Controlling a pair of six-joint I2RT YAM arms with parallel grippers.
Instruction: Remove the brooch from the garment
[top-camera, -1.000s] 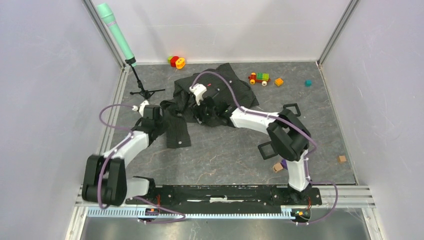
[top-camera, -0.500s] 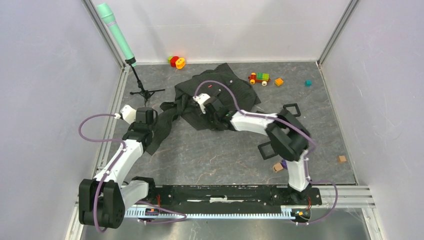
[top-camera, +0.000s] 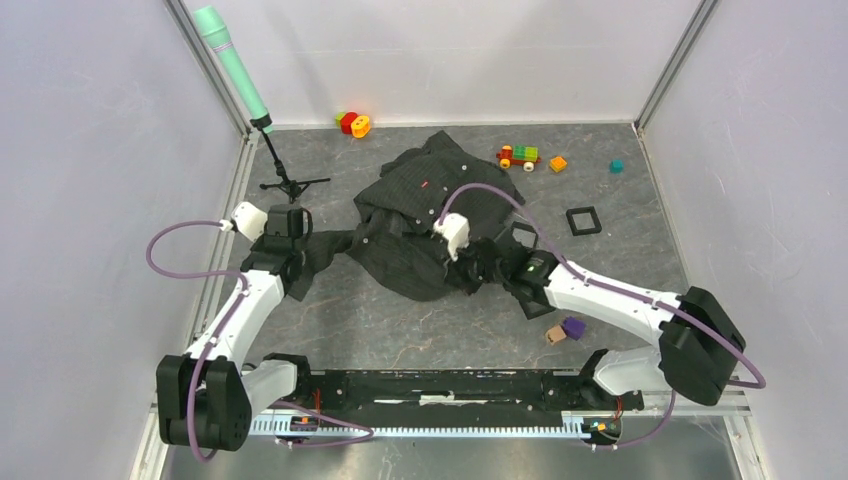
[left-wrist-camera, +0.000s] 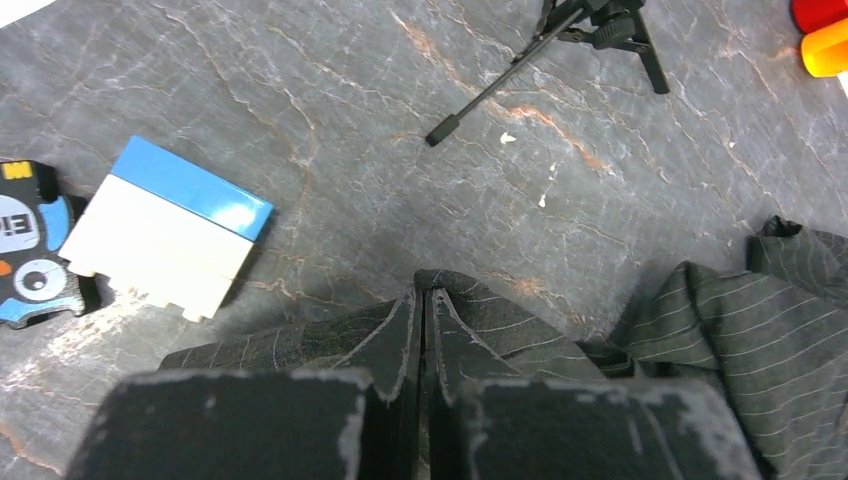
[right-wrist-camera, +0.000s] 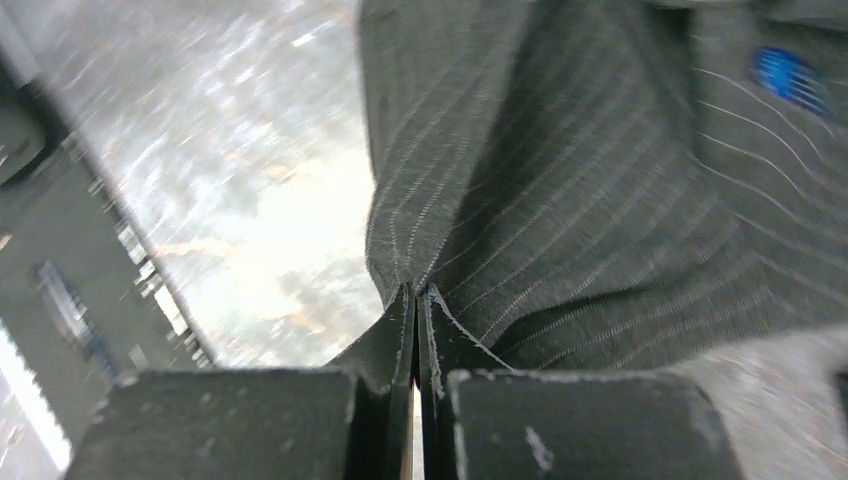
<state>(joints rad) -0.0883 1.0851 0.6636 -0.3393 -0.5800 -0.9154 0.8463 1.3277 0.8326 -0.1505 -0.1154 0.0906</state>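
The dark pinstriped garment (top-camera: 425, 205) lies bunched in the middle of the table. Its sleeve stretches left to my left gripper (top-camera: 297, 268), which is shut on a fold of the cloth (left-wrist-camera: 424, 295). My right gripper (top-camera: 470, 268) is shut on the garment's near edge, pinching a ridge of striped fabric (right-wrist-camera: 415, 292) lifted off the table. A small blue spot, probably the brooch (right-wrist-camera: 790, 78), sits blurred on the fabric at the upper right of the right wrist view. It does not show in the top view.
A teal microphone (top-camera: 235, 70) on a tripod (top-camera: 290, 185) stands back left. Toy blocks (top-camera: 352, 124), a toy train (top-camera: 518, 156), a teal cube (top-camera: 617, 166) and a black square frame (top-camera: 583, 220) lie behind. A purple block (top-camera: 573, 327) lies near right. A blue-white brick (left-wrist-camera: 165, 240) lies by the left gripper.
My right gripper has shut on the garment and pulled back toward the near right, dragging the cloth. My left arm has drawn the sleeve out to the left.
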